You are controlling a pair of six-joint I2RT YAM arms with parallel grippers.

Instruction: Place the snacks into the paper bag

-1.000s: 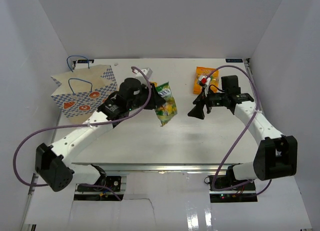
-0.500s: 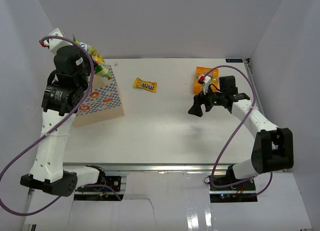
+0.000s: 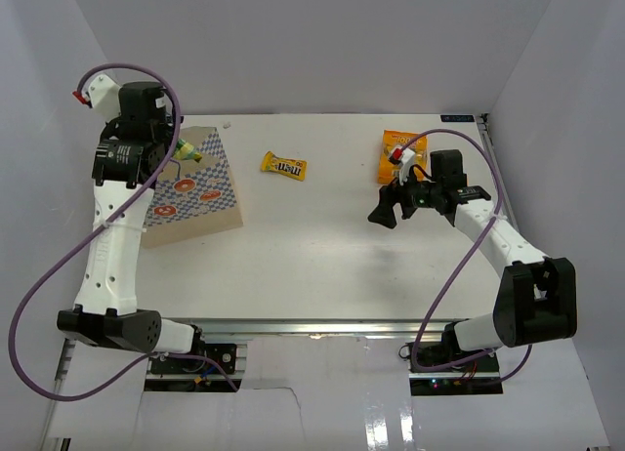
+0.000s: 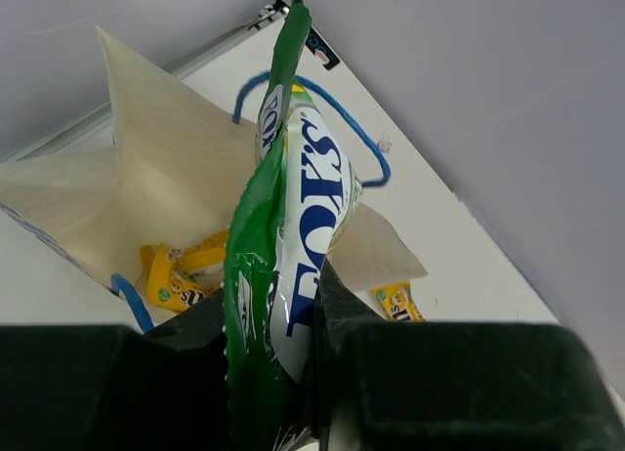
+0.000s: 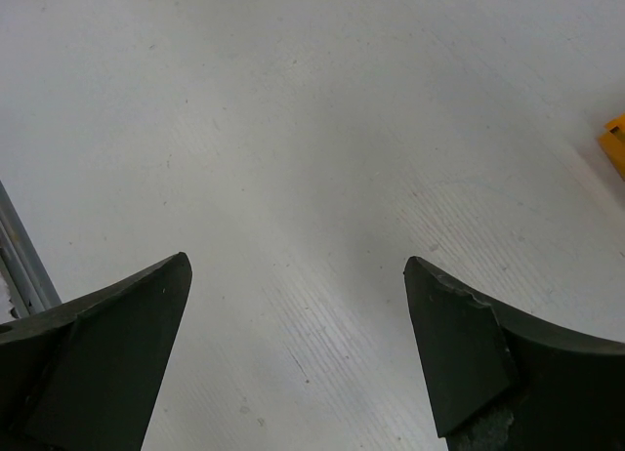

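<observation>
Green-yellow pouch (image 4: 293, 226) gripped by raised left end effector (image 4: 273, 326) over paper bag (image 4: 146, 178); right end effector (image 5: 298, 267) agape.

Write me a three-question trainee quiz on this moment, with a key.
1. True or false: the left hand is shut on the green-yellow pouch, over the mouth of the paper bag.
2. Which snacks lie on the table outside the bag? A) a yellow candy packet and the orange pouch; B) a purple bar only; C) none.
3. Fill in: the right hand holds nothing, and its jaws stand ___.
Key: 1 true; 2 A; 3 open.
</observation>
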